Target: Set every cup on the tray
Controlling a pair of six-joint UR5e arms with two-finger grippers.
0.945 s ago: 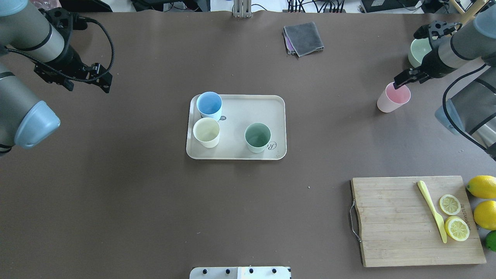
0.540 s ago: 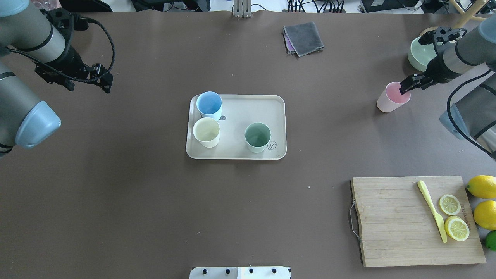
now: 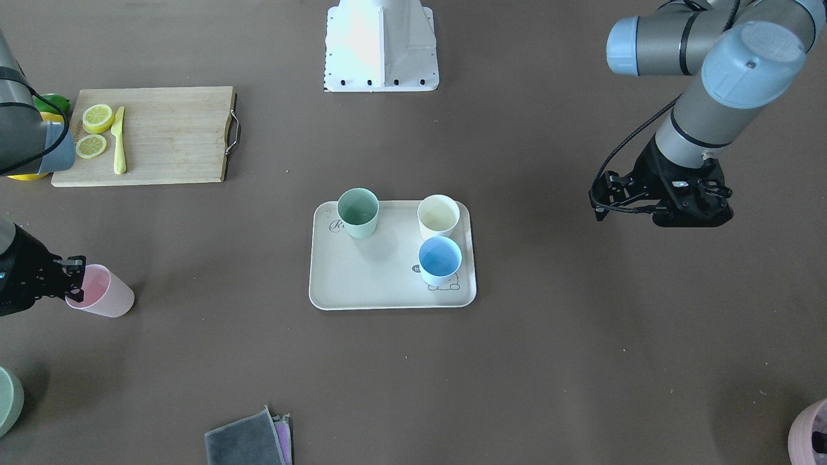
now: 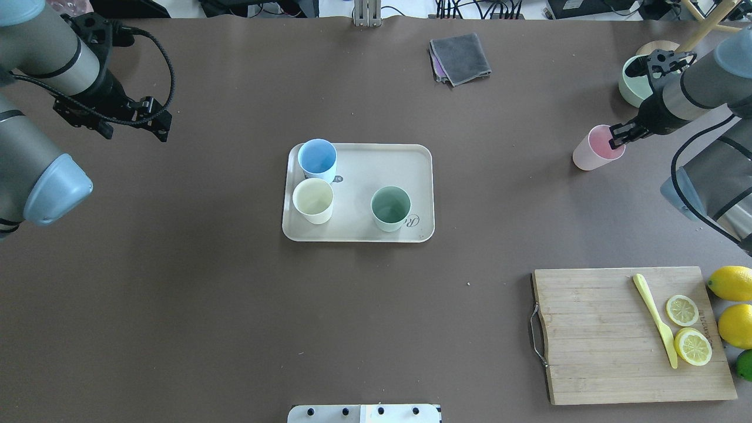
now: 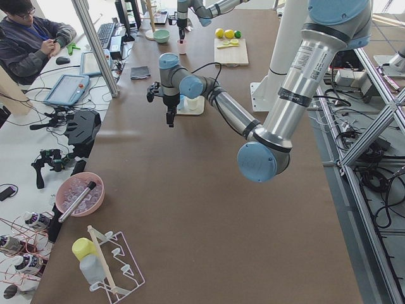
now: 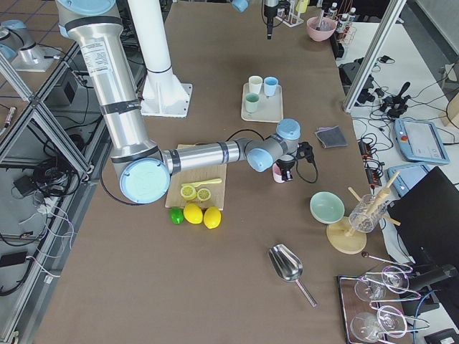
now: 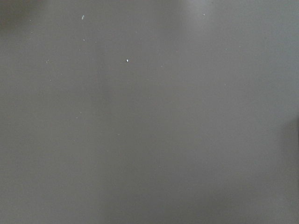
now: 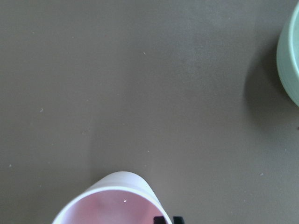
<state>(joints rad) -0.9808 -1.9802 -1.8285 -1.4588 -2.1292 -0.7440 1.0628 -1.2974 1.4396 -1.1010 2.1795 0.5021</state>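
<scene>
Out at the surface's right edge | right jaws straddled pink cup (image 4: 590, 157) rim, pinch unconfirmed | left jaws open, empty | next needed: clamp, lift, carry to tray (image 4: 364, 176).

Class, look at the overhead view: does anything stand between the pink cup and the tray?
Nothing visible does: only bare table lies between the pink cup and the tray. The grey cloth lies well aside.
</scene>
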